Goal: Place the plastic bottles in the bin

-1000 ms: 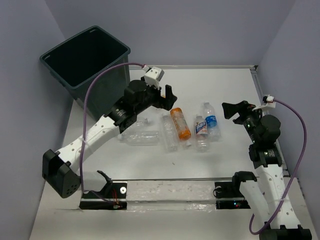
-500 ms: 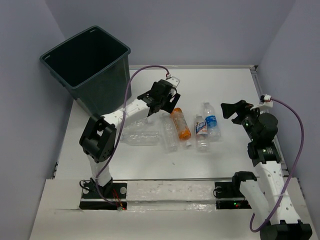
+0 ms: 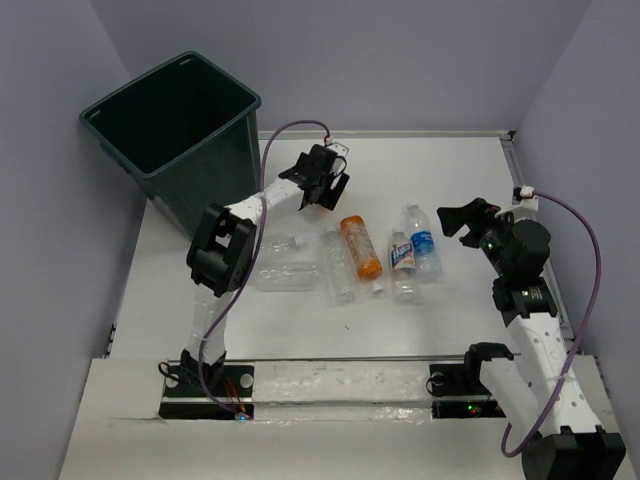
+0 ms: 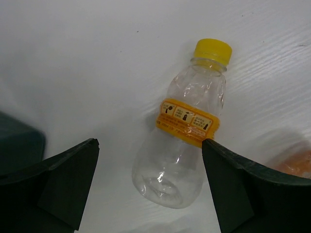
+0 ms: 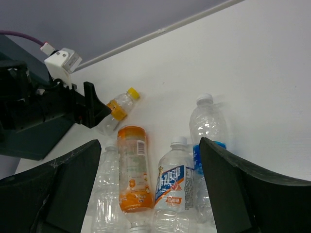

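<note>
Currently left gripper (image 4: 149, 145) jaws wide apart, nothing clamped; yellow-capped bottle (image 4: 182, 141) lies flat on table (image 3: 450, 170), framed between both fingers in wrist view; bin (image 3: 200, 190) upright at far left, just left of that gripper. Right gripper (image 3: 450, 222) jaws apart, gripping nothing, right of bottle group; orange bottle (image 3: 361, 246), blue-label bottles (image 3: 402, 262), clear bottles (image 3: 338, 262) lie mid-table, all outside bin.

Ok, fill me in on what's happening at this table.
The left gripper, open and empty, hovers over the small yellow-capped bottle, which lies on the table near the bin. The right gripper is open too and holds nothing, off to the side of the other bottles, which lie together mid-table.
</note>
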Robot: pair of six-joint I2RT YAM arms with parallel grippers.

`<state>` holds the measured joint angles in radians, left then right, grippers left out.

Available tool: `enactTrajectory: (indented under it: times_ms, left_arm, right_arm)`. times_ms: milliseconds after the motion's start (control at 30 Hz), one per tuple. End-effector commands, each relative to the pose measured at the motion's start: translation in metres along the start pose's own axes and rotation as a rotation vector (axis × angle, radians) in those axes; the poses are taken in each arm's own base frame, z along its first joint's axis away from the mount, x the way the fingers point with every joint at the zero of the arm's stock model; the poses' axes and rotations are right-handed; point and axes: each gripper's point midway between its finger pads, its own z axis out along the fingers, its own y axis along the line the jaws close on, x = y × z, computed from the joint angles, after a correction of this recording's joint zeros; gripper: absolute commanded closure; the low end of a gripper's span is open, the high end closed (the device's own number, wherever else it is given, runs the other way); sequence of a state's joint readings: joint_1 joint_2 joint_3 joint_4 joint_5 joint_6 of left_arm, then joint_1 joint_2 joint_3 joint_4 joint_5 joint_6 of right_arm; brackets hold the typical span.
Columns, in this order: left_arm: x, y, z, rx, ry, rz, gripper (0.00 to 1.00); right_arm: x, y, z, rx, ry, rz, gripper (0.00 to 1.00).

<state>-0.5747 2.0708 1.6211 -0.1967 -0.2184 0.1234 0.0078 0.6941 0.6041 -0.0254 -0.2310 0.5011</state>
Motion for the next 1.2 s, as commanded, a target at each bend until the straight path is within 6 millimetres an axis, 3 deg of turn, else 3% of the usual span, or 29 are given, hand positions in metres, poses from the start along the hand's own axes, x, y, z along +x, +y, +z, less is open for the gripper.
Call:
enactTrajectory:
  times_ms: [0,133,300,533,633,667,767,800,900,933,1000,1033,1067,1100,1167]
  left_arm:
    - [-0.014,-0.008,0.007,0.036,0.0,0.037,0.01]
    - [-0.011,-0.014,0.019,0.053,0.007,0.034,0.05]
    - [-0.015,-0.009,0.028,0.042,-0.004,0.018,0.31]
    - [-0.009,-0.008,0.036,0.08,0.009,-0.011,0.32]
    - [-0.004,-0.01,0.039,0.082,0.021,-0.012,0.49]
    - [-0.007,-0.009,0.038,0.082,0.017,-0.014,0.5]
    - [-0.04,-0.008,0.015,0.108,-0.073,-0.053,0.54]
    - [-0.068,-0.002,-0.007,0.114,-0.144,-0.083,0.55]
    - [-0.115,0.006,-0.054,0.142,-0.286,-0.147,0.56]
    - [-0.144,0.015,-0.09,0.151,-0.383,-0.172,0.56]
    - [-0.169,0.022,-0.127,0.167,-0.474,-0.207,0.56]
    - [-0.19,0.03,-0.165,0.177,-0.562,-0.256,0.56]
    - [-0.194,0.036,-0.179,0.173,-0.594,-0.275,0.56]
    - [-0.209,0.047,-0.216,0.172,-0.675,-0.316,0.56]
    - [-0.214,0.068,-0.243,0.13,-0.728,-0.371,0.56]
  right_arm:
    - [-0.013,0.012,0.004,-0.056,-0.032,-0.022,0.12]
    - [-0.012,0.012,0.005,-0.061,-0.027,-0.027,0.13]
    - [-0.011,0.011,0.006,-0.057,-0.028,-0.028,0.14]
    - [-0.007,0.006,0.01,-0.043,-0.012,-0.026,0.12]
    - [-0.005,0.007,0.012,-0.049,0.002,-0.025,0.11]
    - [-0.004,0.006,0.012,-0.048,0.003,-0.026,0.11]
    - [-0.003,0.006,0.013,-0.05,0.009,-0.026,0.11]
    - [-0.003,0.006,0.014,-0.051,0.01,-0.028,0.11]
    - [0.0,0.003,0.017,-0.043,0.022,-0.032,0.11]
    - [0.0,0.0,0.018,-0.031,0.022,-0.035,0.11]
    - [0.005,-0.007,0.023,-0.007,0.039,-0.034,0.11]
    - [0.008,-0.009,0.025,0.002,0.049,-0.037,0.13]
    - [0.012,-0.015,0.028,0.026,0.067,-0.034,0.15]
    - [0.014,-0.019,0.03,0.041,0.076,-0.038,0.2]
    - [0.019,-0.028,0.035,0.075,0.095,-0.035,0.27]
